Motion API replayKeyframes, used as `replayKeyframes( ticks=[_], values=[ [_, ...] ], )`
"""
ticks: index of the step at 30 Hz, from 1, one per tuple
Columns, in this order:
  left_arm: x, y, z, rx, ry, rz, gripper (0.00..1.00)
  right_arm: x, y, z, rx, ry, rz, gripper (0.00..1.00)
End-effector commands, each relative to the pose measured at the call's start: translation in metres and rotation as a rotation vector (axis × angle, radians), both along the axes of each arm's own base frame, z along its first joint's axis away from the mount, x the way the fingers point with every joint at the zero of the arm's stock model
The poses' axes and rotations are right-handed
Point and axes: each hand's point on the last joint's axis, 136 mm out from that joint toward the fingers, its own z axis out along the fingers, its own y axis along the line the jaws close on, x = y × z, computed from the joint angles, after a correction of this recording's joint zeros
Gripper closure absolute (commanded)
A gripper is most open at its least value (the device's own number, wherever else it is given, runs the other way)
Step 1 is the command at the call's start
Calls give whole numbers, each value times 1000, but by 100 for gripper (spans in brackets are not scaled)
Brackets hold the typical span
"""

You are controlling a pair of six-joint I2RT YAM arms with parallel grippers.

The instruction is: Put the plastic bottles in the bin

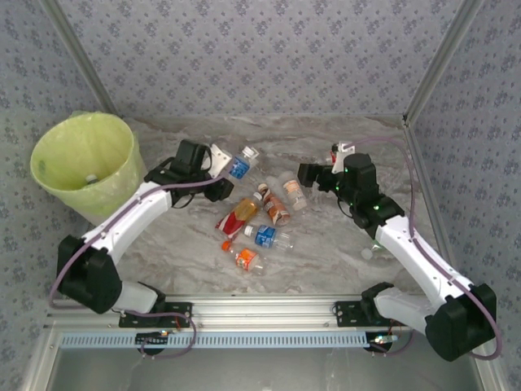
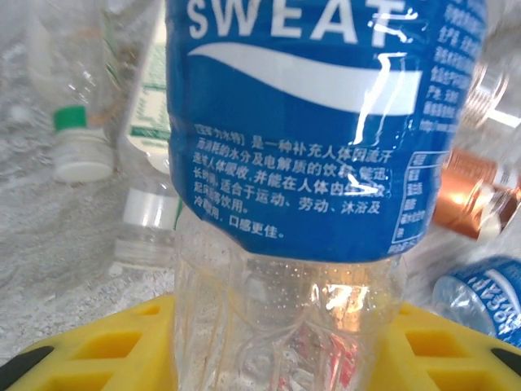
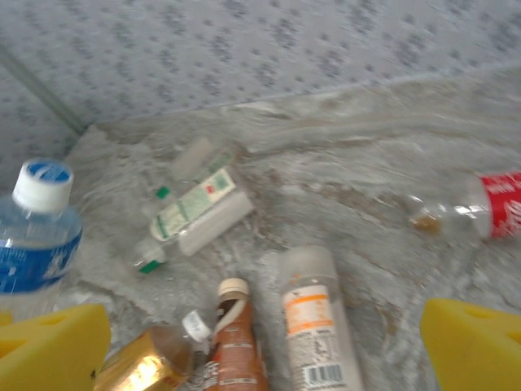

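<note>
Left wrist, blue-label bottle [image 2: 301,147] between yellow fingers [image 2: 106,350]

Grey-white marbled tabletop [image 1: 342,147], bearing at left rear a round white bin lined in lime-green plastic [image 1: 120,186]. Strewn mid-table: small clear plastic bottles [image 1: 266,236], labels orange, blue, red, brown. Possibly another clear bottle near the right edge.

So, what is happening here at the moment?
Two robot arms have the job of putting plastic bottles from the table into the bin, which stands at the far left. The left gripper has a blue-label bottle between its fingers; whether the grip is firm I cannot tell. The right gripper hangs open over the rest, holding nothing. Several bottles lie on the table.
</note>
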Motion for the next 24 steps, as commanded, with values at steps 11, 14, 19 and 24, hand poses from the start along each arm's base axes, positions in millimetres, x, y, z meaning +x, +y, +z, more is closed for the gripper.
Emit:
replayKeyframes(
  ticks=[11, 14, 19, 24],
  values=[
    [9, 30, 136, -301, -176, 236, 61, -4, 18, 29, -40, -147, 57, 0],
    [15, 54, 158, -277, -229, 375, 60, -3, 18, 27, -43, -146, 52, 0],
    [20, 94, 189, -229, -315, 569, 58, -1, 19, 27, -48, -143, 52, 0],
    [14, 138, 227, -225, -422, 742, 57, 0, 19, 26, -58, -138, 51, 0]
  ],
)
